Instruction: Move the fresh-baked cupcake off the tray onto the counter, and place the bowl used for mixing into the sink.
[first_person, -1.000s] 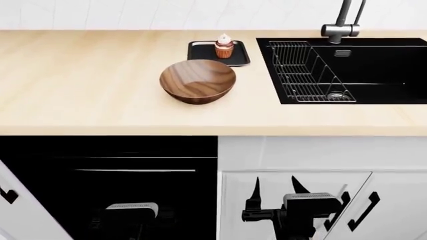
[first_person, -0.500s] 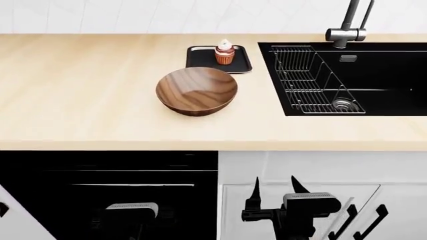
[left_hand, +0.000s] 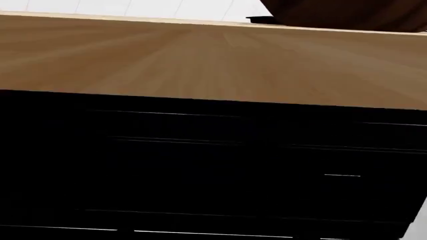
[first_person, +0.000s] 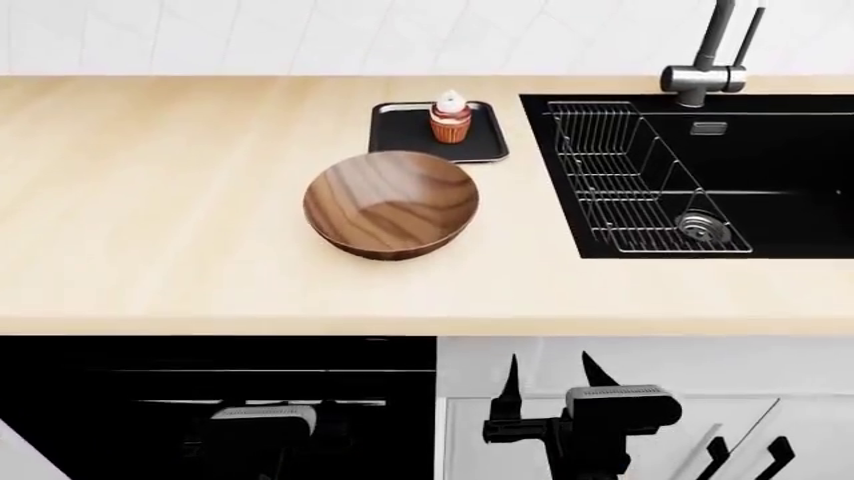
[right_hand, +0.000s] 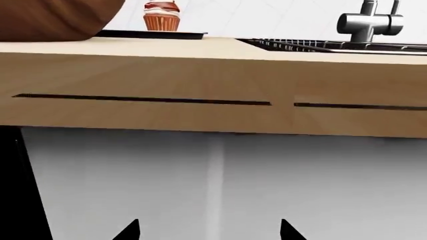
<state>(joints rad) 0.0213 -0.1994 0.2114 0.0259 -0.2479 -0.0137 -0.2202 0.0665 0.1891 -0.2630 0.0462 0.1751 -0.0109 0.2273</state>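
the cupcake (first_person: 451, 119) is sat on the tray (first_person: 400, 131), bowl (first_person: 390, 205) just in front. right gripper (first_person: 549, 378) is spread wide; left gripper (first_person: 263, 425) is lost in shadow, can't be told.

Black oven (first_person: 220, 400) beside white cabinet doors (first_person: 667, 420).

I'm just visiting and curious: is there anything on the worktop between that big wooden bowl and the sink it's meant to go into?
Nothing visible. In the head view the bowl sits on the counter and the strip of counter between it and the sink is bare. The tray with the cupcake lies behind the bowl, off that path.
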